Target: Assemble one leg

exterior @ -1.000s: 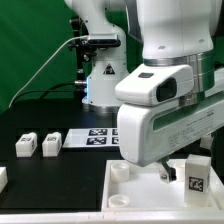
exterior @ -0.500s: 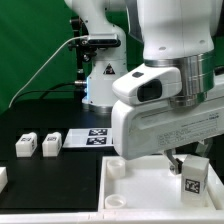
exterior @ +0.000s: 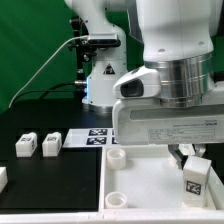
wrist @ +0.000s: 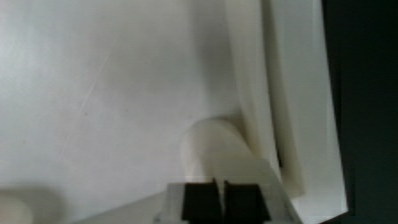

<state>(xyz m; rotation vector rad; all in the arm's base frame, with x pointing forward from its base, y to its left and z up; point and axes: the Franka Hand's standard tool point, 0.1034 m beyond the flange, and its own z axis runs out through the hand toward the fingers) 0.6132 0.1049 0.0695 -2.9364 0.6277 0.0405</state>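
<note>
My gripper (exterior: 190, 157) hangs low over the exterior view's right part of the large white slab (exterior: 150, 190). It is shut near a leg (exterior: 196, 178), a small white block with a black-and-white tag facing the camera. The leg stands slightly tilted on the slab; its base is hard to see. In the wrist view the dark fingers (wrist: 196, 203) stand close together, my gripper (wrist: 219, 205) pointing down at the slab (wrist: 107, 100), with a white rounded part (wrist: 228, 150) reaching out from between them.
Two more legs (exterior: 25, 145) (exterior: 50, 144) lie on the black table at the exterior view's left. Another white piece (exterior: 2, 178) shows at the left edge. The marker board (exterior: 95, 138) lies behind the slab. Round sockets (exterior: 117, 158) (exterior: 115, 199) mark the slab's left corners.
The gripper's body has turned from tilted to nearly level and stayed in about the same place. The leg stayed almost in the same spot over the slab.
</note>
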